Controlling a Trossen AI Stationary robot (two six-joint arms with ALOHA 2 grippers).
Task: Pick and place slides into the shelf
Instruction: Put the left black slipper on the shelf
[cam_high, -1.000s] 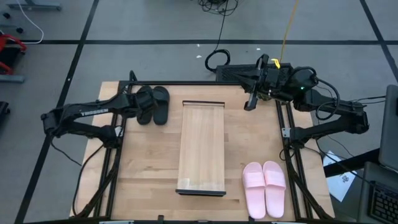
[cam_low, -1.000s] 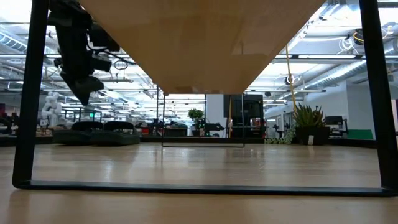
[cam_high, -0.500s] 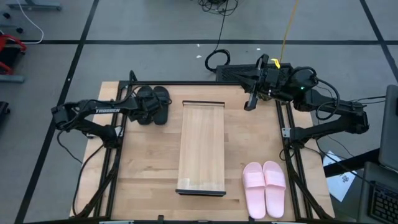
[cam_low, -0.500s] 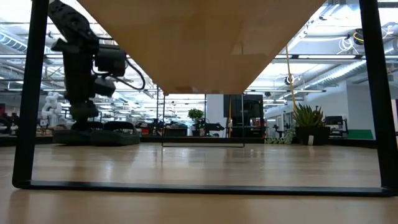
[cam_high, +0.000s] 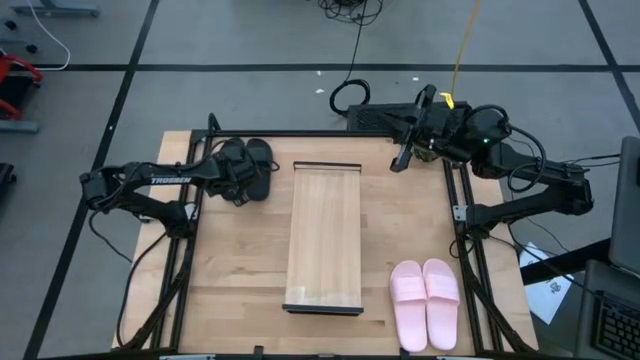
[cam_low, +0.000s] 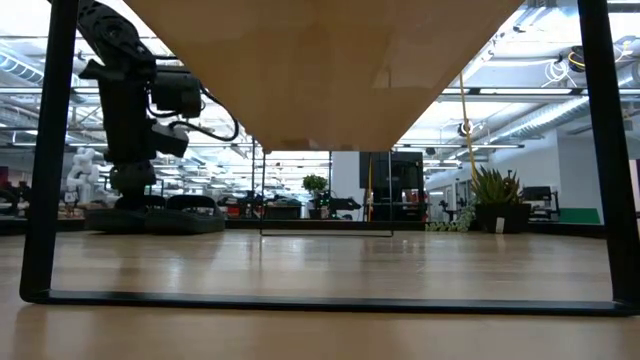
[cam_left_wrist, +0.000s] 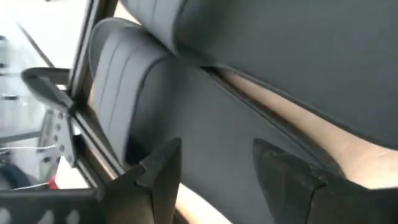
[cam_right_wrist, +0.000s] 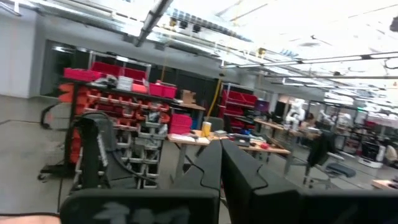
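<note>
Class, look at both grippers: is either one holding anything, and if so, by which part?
Nothing is held. The left gripper is open right at the black slides; the right gripper is shut on nothing.

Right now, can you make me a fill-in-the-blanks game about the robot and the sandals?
1. The sandals by the left gripper are ____.
2. The pink sandals lie on the table, to the ____ of the shelf.
3. The number of sandals on the shelf is ____.
4. The right gripper, far from the pink sandals, is ____.

Missing words: black; right; zero; shut
</note>
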